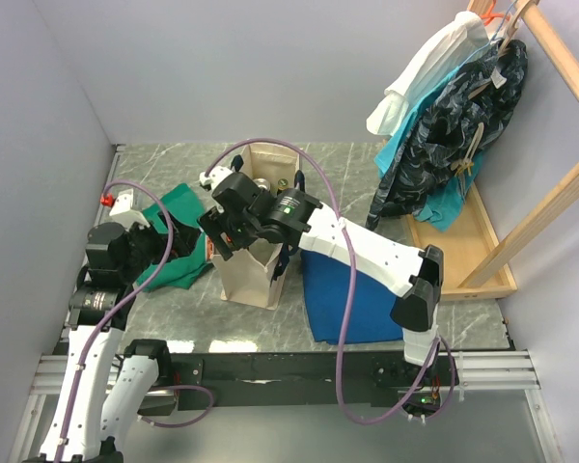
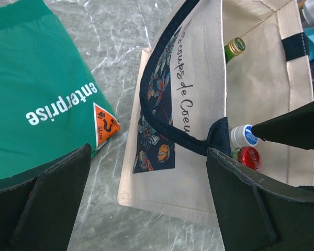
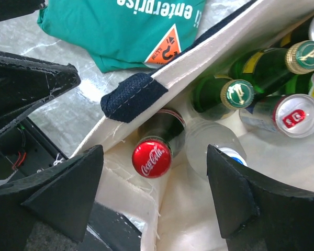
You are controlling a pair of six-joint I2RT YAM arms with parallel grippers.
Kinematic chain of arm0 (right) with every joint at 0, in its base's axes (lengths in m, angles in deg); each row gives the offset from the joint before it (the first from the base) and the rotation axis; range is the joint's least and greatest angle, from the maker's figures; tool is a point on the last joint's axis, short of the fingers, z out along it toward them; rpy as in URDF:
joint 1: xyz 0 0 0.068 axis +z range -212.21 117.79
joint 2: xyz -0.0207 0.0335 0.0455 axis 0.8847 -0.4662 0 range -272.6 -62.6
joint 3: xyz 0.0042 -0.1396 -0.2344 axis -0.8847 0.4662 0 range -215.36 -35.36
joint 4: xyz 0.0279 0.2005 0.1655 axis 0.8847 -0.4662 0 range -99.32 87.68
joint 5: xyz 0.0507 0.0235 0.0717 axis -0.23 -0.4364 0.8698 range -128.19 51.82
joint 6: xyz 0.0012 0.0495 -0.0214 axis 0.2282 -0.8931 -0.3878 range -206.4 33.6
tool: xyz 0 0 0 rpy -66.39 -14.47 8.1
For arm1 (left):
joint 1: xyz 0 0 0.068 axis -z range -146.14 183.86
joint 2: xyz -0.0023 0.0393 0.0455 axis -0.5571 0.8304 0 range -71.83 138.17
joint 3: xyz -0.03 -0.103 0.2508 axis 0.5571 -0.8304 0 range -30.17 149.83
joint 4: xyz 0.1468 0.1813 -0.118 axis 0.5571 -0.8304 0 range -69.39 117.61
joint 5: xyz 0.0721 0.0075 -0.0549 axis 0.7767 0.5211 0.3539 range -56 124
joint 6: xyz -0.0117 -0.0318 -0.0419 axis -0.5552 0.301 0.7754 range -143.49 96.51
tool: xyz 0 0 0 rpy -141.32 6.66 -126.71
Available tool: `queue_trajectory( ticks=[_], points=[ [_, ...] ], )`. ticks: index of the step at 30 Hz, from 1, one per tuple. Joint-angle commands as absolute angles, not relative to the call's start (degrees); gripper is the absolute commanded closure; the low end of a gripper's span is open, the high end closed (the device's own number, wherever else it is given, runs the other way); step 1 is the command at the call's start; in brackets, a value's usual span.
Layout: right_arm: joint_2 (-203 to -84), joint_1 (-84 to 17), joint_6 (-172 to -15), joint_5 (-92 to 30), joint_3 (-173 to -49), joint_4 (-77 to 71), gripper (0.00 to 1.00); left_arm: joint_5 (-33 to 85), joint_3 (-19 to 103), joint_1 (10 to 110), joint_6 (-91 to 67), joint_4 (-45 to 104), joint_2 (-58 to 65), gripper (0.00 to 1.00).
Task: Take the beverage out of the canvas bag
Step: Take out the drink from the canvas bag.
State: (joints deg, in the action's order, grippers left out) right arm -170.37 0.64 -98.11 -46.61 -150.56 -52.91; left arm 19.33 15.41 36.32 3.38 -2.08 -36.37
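From the top external camera, the canvas bag (image 1: 246,275) stands upright on the marble table (image 1: 347,159). It is cream with navy edging and sits between the green cloth (image 1: 188,207) and the blue cloth (image 1: 352,299). The right arm stretches across from its base to the bag's mouth, with the right gripper (image 1: 222,236) pointing down over it. The left gripper (image 1: 177,241) hangs just beside the bag's left side, over the green cloth.

In the left wrist view, the bag's wall carries a floral patch and script lettering (a navy handle curves across both). The left gripper (image 2: 149,157) has its fingers (image 2: 47,204) spread wide above that wall and holds nothing.

In the right wrist view, the bag's contents stand inside: a cola bottle (image 3: 152,158) with a red cap, a clear bottle (image 3: 212,144), green bottles (image 3: 235,94) and a can (image 3: 293,115). The right gripper (image 3: 154,154) is spread wide. Its fingers (image 3: 68,193) sit either side of the cola bottle, clear of the cap, and grasp nothing.
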Motion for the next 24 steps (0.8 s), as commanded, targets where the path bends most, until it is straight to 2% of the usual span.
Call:
queue_trajectory(
  ticks=[1, 7, 24],
  points=[
    [-171.76, 1.07, -98.18, -45.31, -153.13, -52.07, 0.16, 20.03, 15.00, 36.41, 3.93, 0.46, -36.85, 0.04],
    [-172.90, 0.89, -98.01, -44.86, -154.19, -52.50, 0.25, 20.29, 15.00, 36.41, 4.02, 0.37, -36.76, 0.04],
    [-174.40, 0.98, -98.44, -46.27, -155.86, -55.05, 0.27, 20.47, 14.74, 36.41, 4.02, 0.63, -36.24, 0.04]
  ],
)
